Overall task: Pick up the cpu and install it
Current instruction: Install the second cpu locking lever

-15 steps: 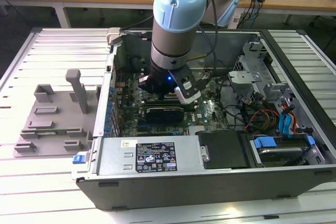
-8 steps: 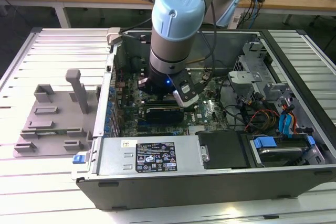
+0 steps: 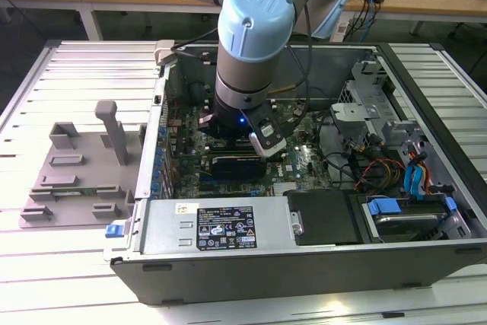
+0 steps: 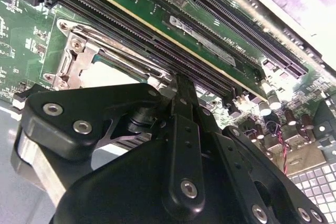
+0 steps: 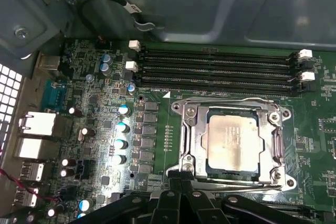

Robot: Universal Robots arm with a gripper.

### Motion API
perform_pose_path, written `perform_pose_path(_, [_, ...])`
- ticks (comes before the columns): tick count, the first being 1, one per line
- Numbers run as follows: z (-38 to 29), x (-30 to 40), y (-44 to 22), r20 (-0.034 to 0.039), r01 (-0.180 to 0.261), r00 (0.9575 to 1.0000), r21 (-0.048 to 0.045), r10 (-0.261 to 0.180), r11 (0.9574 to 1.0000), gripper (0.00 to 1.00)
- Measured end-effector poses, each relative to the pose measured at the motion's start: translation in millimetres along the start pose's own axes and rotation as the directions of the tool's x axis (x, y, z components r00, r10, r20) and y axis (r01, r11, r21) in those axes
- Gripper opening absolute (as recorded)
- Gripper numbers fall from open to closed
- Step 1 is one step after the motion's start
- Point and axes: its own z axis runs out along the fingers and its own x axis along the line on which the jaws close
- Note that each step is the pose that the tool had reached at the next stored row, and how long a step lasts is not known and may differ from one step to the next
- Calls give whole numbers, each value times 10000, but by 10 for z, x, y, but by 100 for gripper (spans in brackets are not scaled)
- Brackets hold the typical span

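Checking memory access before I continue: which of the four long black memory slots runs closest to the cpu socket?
The slot bordering the socket frame holding the cpu; the other three lie beyond it.

A shiny silver cpu (image 5: 232, 139) with a thin pale edge sits in a bright metal socket frame (image 5: 190, 145) at the centre right of the first wrist view, on a green motherboard (image 5: 157, 77) crossed by black memory slots (image 5: 220, 69) with white clips. The matte black end effector (image 4: 178, 93), studded with silver screws, fills the lower frame in the second wrist view. In the exterior view, the arm (image 3: 255, 36) shows pale blue caps over grey, beside a grey fixture tray (image 3: 80, 169) at left on a white slatted bench (image 3: 46, 264).
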Motion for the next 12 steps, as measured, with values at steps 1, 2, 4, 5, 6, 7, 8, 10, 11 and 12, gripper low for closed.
perform_pose_path(1, [0, 0, 0, -1, 0, 10000, 0, 0, 10000, 11])
perform_pose_path(2, [0, 0, 0, 0, 0, 10000, 0, 0, 10000, 11])
perform_pose_path(4, [1, 1, 1, 2, 0, 10000, -28, 0, 10000, 11])
perform_pose_path(5, [0, 1, 1, 3, 1, 10000, -60, -1, 10000, 11])
perform_pose_path(6, [1, 1, 1, 6, 5, 10000, -98, -5, 10000, 11])
perform_pose_path(7, [1, 0, 2, 8, 6, 10000, -117, -6, 9999, 11])
perform_pose_path(8, [1, 1, 1, 9, 7, 10000, -136, -7, 9999, 11])
perform_pose_path(10, [1, 0, 2, 9, 7, 10000, -145, -7, 9999, 11])
perform_pose_path(11, [-14, 1, 5, 9, 7, 10000, -143, -7, 9999, 11])
perform_pose_path(12, [-54, 2, 16, 8, 8, 10000, -142, -7, 9999, 11])
